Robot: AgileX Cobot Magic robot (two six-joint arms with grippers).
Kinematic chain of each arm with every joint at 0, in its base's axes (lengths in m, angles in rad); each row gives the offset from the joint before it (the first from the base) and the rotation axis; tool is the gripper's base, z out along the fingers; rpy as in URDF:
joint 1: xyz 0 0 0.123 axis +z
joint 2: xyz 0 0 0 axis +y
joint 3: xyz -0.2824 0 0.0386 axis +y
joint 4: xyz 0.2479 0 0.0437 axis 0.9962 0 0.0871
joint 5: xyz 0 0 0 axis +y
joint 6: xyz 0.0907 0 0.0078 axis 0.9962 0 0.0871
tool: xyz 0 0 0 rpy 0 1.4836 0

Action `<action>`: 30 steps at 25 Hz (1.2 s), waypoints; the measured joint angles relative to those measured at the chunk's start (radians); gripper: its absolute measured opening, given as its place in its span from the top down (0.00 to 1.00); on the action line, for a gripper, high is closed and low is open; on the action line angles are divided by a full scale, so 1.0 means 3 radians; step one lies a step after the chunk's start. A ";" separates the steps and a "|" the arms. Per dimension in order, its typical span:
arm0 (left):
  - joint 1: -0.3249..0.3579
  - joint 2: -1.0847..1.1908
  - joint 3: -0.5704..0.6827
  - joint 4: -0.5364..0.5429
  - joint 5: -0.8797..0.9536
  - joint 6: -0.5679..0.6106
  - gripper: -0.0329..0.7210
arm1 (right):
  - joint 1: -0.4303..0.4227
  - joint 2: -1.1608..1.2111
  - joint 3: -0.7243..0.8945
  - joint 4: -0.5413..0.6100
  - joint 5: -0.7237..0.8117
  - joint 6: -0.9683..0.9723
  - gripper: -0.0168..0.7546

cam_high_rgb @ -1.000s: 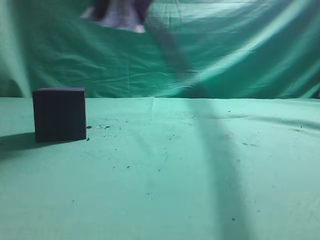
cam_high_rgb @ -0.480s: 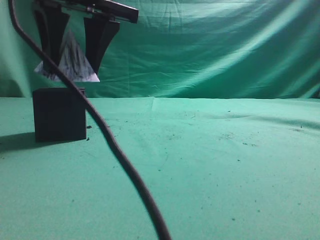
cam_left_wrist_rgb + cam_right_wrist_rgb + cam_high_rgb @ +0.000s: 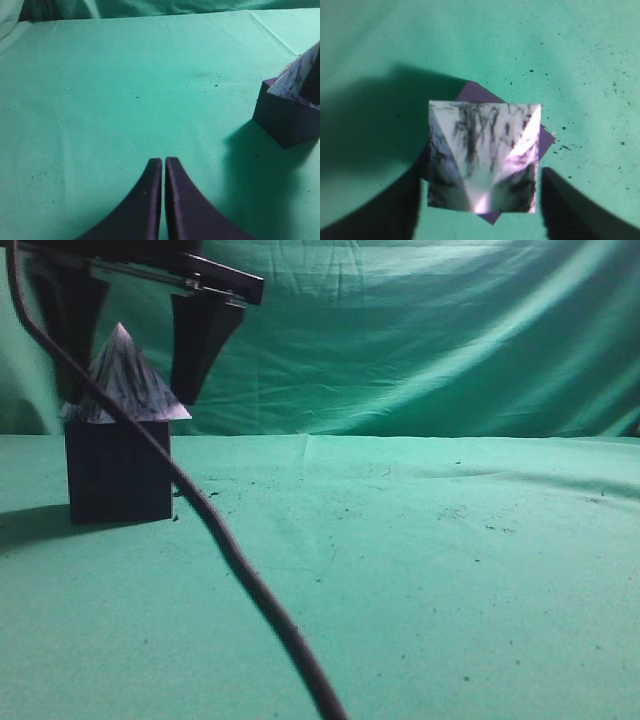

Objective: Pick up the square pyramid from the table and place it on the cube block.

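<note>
- The square pyramid (image 3: pixel 125 380) sits on top of the cube block (image 3: pixel 119 470), near the left edge of the table (image 3: pixel 420 580); the main step looks done.
- From the right wrist view, the pyramid's base is turned against the cube's top (purple corners show beyond its edges), so the two are not lined up.
- The right gripper (image 3: pixel 130 345) hangs around the pyramid with its jaws spread; both fingers (image 3: pixel 567 210) stand clear of the pyramid's sides, so it holds nothing.
- The left gripper (image 3: pixel 163 167) is low over the cloth, well apart from the cube, jaws pressed together and empty.
- A dark cable (image 3: pixel 230 550) crosses the front of the exterior view.
- What is left, I judge: lift the right arm straight up without brushing the pyramid, since a rotated base could slip more easily.
</note>
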 joint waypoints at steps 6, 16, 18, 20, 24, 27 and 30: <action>0.0000 0.0000 0.0000 0.0000 0.0000 0.0000 0.96 | 0.0000 -0.0060 -0.0185 -0.0018 0.0032 -0.0023 0.14; 0.0000 0.0000 0.0000 0.0000 0.0000 0.0000 0.96 | 0.0002 -0.0923 -0.0653 -0.0211 0.0096 -0.0028 0.91; 0.0000 0.0000 0.0000 0.0000 0.0000 0.0000 0.96 | 0.0002 -0.1183 -0.0653 -0.0218 0.0103 -0.0028 0.98; 0.0000 0.0000 0.0000 0.0000 0.0000 0.0000 0.96 | 0.0002 -0.1448 -0.0599 -0.0217 0.0109 -0.0019 0.98; 0.0000 0.0000 0.0000 0.0000 0.0000 0.0000 0.96 | 0.0002 -0.2027 -0.0168 -0.0217 0.0126 0.0138 0.98; 0.0000 0.0000 0.0000 0.0000 0.0000 0.0000 0.96 | 0.0002 -0.2459 0.0380 -0.0217 0.0136 0.0303 0.98; 0.0000 0.0000 0.0000 0.0006 0.0000 0.0000 0.96 | 0.0002 -0.2934 0.1076 -0.0217 0.0136 0.0369 0.98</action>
